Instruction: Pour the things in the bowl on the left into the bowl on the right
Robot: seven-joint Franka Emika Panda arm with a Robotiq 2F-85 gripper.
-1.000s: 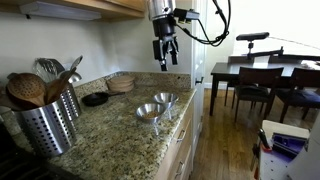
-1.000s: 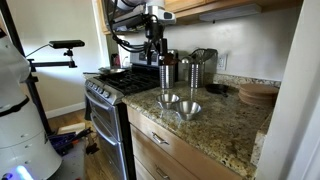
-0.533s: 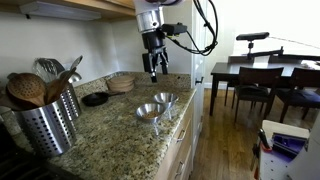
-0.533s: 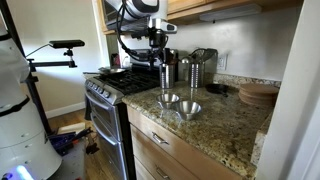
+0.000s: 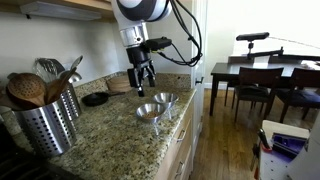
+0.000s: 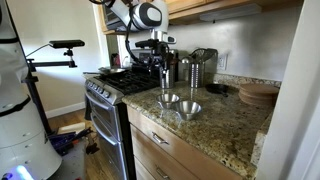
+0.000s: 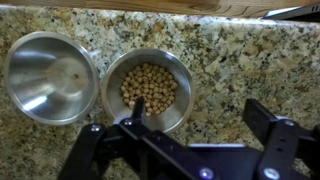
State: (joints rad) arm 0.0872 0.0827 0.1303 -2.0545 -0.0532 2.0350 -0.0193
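Two steel bowls stand side by side on the granite counter [image 7: 240,60]. The smaller bowl [image 7: 150,88] [image 5: 166,99] [image 6: 168,99] holds a heap of chickpeas [image 7: 150,86]. The wider bowl [image 7: 50,75] [image 5: 149,111] [image 6: 188,109] next to it is empty. In the wrist view the filled bowl is on the right; in an exterior view it is on the left [image 6: 168,99]. My gripper [image 7: 198,115] [image 5: 142,82] [image 6: 163,72] hangs open in the air above the bowls and holds nothing. One finger [image 7: 136,108] overlaps the filled bowl's near rim in the wrist view.
A steel utensil holder [image 5: 45,120], a black dish [image 5: 96,98] and stacked woven plates [image 5: 121,84] stand along the wall. A stove [image 6: 115,85] adjoins the counter, with metal canisters [image 6: 195,70] behind the bowls. A dining table with chairs [image 5: 260,75] stands beyond the counter edge.
The arm has come down and swung across toward the bowls, and the gripper now hangs lower and closer over them. Jaws stayed open; the bowls have not moved.
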